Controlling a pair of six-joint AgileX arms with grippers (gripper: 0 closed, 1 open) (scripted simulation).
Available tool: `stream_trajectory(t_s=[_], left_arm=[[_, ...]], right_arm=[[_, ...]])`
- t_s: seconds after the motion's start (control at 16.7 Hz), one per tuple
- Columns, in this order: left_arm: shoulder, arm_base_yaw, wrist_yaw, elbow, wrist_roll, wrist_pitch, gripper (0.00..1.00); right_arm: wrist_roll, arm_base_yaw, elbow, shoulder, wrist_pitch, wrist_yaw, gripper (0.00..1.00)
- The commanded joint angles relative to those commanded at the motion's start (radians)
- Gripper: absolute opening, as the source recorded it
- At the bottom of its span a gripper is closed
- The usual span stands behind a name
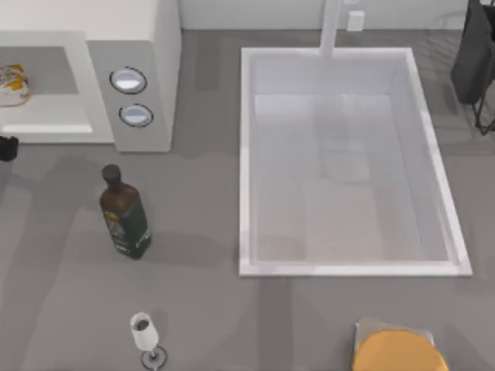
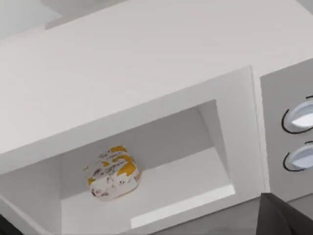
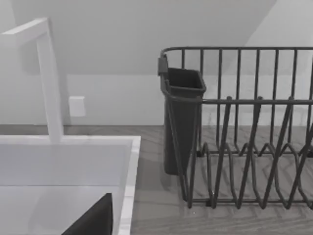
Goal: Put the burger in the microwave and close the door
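Jaws on either arm can't be judged from here; a dark bit of the left gripper (image 1: 7, 147) sits just beside the microwave (image 1: 147, 31) mouth. Burger (image 2: 113, 172) rests inside the cavity, well back from its sill. Door isn't visible, so a blind swing could clip the gripper or miss the latch. Bottle (image 1: 124, 214) and glass (image 1: 145, 334) crowd the counter (image 1: 201, 309) near the front; the sink (image 1: 246, 154) rim bounds the right.

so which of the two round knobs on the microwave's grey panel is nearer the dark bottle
The lower silver-rimmed knob on the white microwave. It sits toward the panel's front edge, closer to the dark green-labelled bottle than the upper knob behind it.
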Motion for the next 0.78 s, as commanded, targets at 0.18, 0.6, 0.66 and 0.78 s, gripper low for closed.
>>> stream_trajectory(t_s=[0.18, 0.6, 0.66, 0.78], left_arm=[[0.237, 0.244, 0.197, 0.220, 0.132, -0.166, 0.00], [0.747, 0.821, 0.513, 0.569, 0.428, -0.410, 0.00], [0.798, 0.886, 0.537, 0.593, 0.464, -0.424, 0.00], [0.875, 0.993, 0.572, 0.622, 0.526, -0.444, 0.00]], right_arm=[[0.000, 0.000, 0.000, 0.000, 0.000, 0.000, 1.00], [0.000, 0.000, 0.000, 0.000, 0.000, 0.000, 1.00], [0.000, 0.000, 0.000, 0.000, 0.000, 0.000, 1.00], [0.000, 0.000, 0.000, 0.000, 0.000, 0.000, 1.00]])
